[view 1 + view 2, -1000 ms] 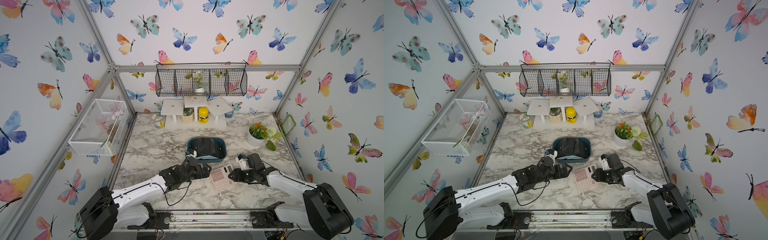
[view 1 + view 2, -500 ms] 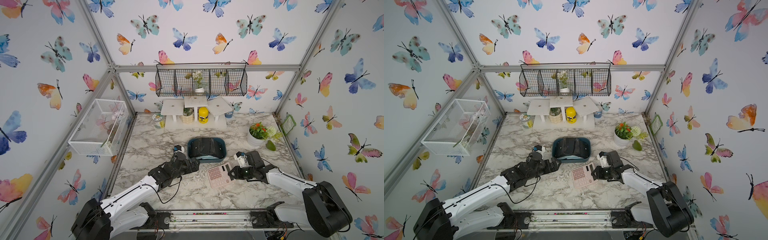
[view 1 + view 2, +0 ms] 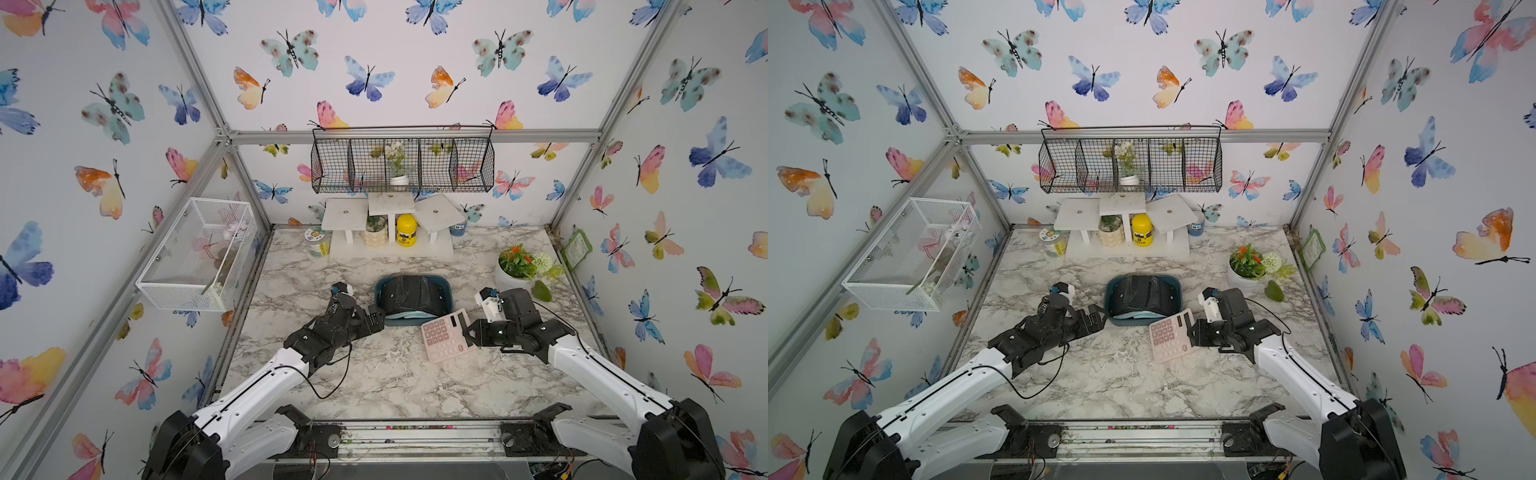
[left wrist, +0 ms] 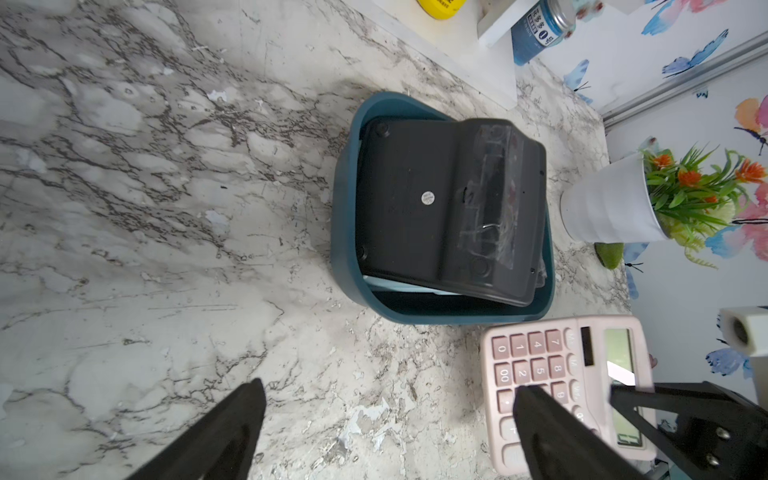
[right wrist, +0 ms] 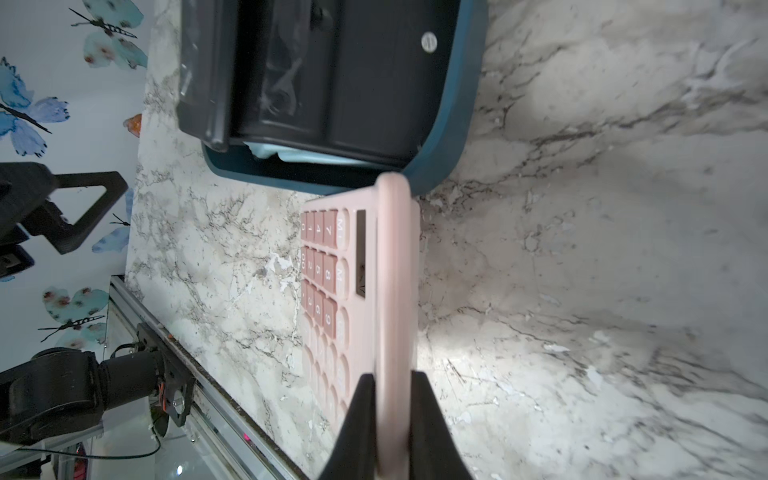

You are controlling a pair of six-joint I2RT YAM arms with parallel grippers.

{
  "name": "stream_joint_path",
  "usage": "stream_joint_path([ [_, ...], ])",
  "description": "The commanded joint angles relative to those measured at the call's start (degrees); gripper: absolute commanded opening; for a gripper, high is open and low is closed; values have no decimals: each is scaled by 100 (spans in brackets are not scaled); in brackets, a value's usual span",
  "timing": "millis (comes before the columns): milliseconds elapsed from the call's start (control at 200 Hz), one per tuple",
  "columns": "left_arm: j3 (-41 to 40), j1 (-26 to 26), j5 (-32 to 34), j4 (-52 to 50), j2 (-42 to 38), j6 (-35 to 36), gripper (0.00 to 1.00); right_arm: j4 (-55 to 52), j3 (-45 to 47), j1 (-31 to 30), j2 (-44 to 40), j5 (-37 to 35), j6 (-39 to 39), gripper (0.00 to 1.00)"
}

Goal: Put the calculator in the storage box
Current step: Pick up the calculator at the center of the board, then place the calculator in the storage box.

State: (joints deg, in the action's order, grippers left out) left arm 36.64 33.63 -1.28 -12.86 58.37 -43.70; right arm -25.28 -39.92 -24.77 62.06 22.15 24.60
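A: Pink plastic, flat and rectangular: the calculator (image 3: 446,334) is at the near middle of the marble tabletop (image 3: 395,382), a little to the right, not yet in the box. The right gripper (image 5: 392,415) is closed on its right edge, one finger on each face.

B: And the left gripper (image 4: 388,399)?

A: Its fingers stand fully apart and hold nothing. It is to the left of the calculator, beside the near-left corner of the box.

B: Where is the box?

A: Just beyond. The shallow dark teal plastic storage box (image 3: 448,296) touches, or almost touches, the calculator's far corner.

B: What may go wrong?

A: I think two things. The grip is only on one edge, so the calculator may swing or slip when it is carried. Also, the box is nearly full: a black flat device (image 3: 411,291) lies in it upside down and tilted, one side up at the rim. The pink one may catch the near rim, or rest on top and slide out.

B: What can you not see?

A: The floor of the box. A pale blue thing (image 3: 405,317) under the black device is mostly covered. I also cannot tell whether the calculator's left edge rests on the table or is lifted.
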Motion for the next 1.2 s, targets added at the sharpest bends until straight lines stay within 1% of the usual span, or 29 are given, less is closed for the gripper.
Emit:
stream_joint_path([
  [0,-29,-57,-215,-168,-197,105,100,-723,-381,8,-337,-460,-117,2],
  [230,-89,-57,-350,-173,-376,46,99,-1574,-1360,8,-682,-1011,-192,2],
  [450,-112,-48,-446,-233,-496,37,99,-2015,-2169,8,-583,-1325,-223,2],
  [611,-131,-11,-460,-233,-622,37,99,-2336,-2686,8,-240,-1733,-219,2],
  [736,-148,11,-443,-234,-676,44,98,-2441,-3054,8,63,-1836,-219,2],
  [831,-157,21,-415,-234,-703,76,99,-2617,-3436,-57,462,-1999,-219,2],
  [1011,-184,21,-417,-234,-740,82,99,-2924,-4085,-371,1161,-2550,-141,2],
  [1196,-210,26,-419,-217,-813,111,99,-3276,-4706,-895,1891,-3383,-29,2],
])
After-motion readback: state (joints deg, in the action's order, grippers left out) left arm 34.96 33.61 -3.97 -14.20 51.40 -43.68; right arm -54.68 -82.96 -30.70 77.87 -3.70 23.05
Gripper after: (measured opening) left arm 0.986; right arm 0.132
